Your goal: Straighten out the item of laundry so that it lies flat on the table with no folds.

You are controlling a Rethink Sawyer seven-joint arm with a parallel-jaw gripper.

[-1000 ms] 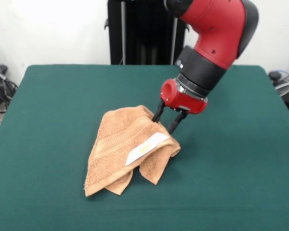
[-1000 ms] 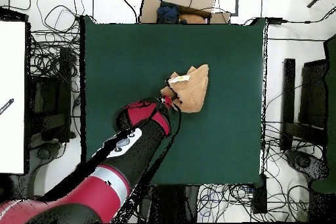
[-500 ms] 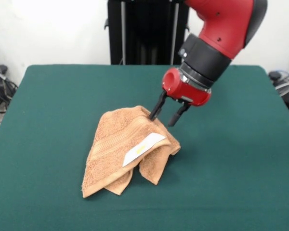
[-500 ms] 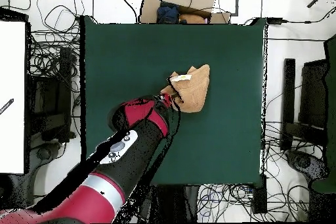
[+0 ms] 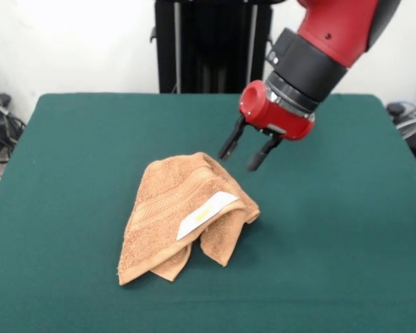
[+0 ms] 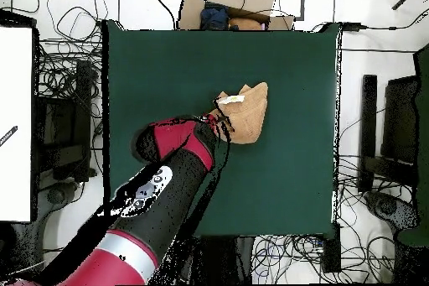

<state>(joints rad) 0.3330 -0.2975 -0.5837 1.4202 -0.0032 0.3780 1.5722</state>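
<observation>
Plainly, the small orange-tan terry towel [image 5: 187, 217] is a bunched heap, so nearly all the flattening is left.

From the front, the red and black arm's gripper [image 5: 242, 152] hangs in the air with its two dark fingers [image 5: 230, 143] spread apart and empty; the towel lies just below and beside the fingertips, doubled over itself, with a white tag with yellow print [image 5: 208, 214] showing on top, on the dark green felt-covered table [image 5: 69, 152]. From overhead, the gripper [image 6: 216, 123] sits at the heap's edge, the towel [image 6: 247, 113] folded beside it, the tag [image 6: 232, 99] along one side, broad table [image 6: 167, 56] around it.
</observation>
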